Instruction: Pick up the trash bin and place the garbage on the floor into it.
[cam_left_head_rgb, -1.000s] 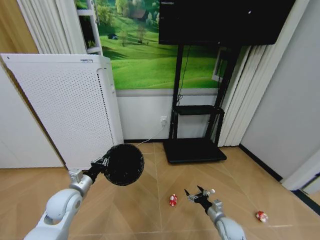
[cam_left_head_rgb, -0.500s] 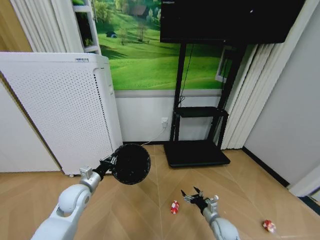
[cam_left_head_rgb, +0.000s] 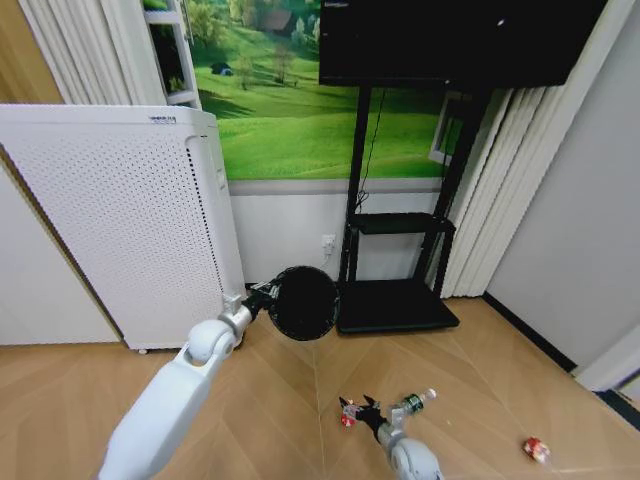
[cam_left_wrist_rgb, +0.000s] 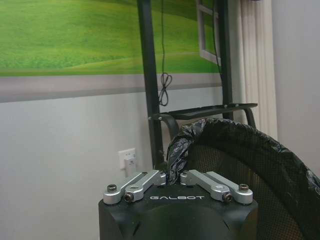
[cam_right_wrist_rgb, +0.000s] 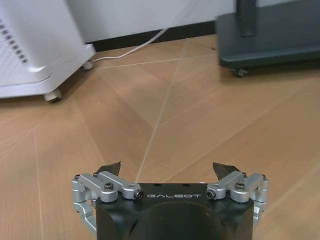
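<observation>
So the first half looks done and the second half has not started, as I judge it. Nearest to me, low in the head view at about six o'clock, my right gripper hangs just above the floor with its jaws spread wide and nothing between them; the right wrist view shows the same open fingertips over bare wood. Just beside it, toward nine o'clock, lies one red-and-white scrap, apart from the jaws as far as I can tell. A green-and-white piece sits just past my wrist at about two o'clock, and I cannot tell whether it rests on the floor. A second red-and-white scrap lies well apart at four o'clock. That makes three pieces of garbage, none in the bin. Farther off, toward eleven o'clock, my left gripper is closed on the rim of the one black trash bin, pinching its liner and holding it off the floor, mouth tipped sideways. Beyond stand one white perforated appliance and one black TV stand.
</observation>
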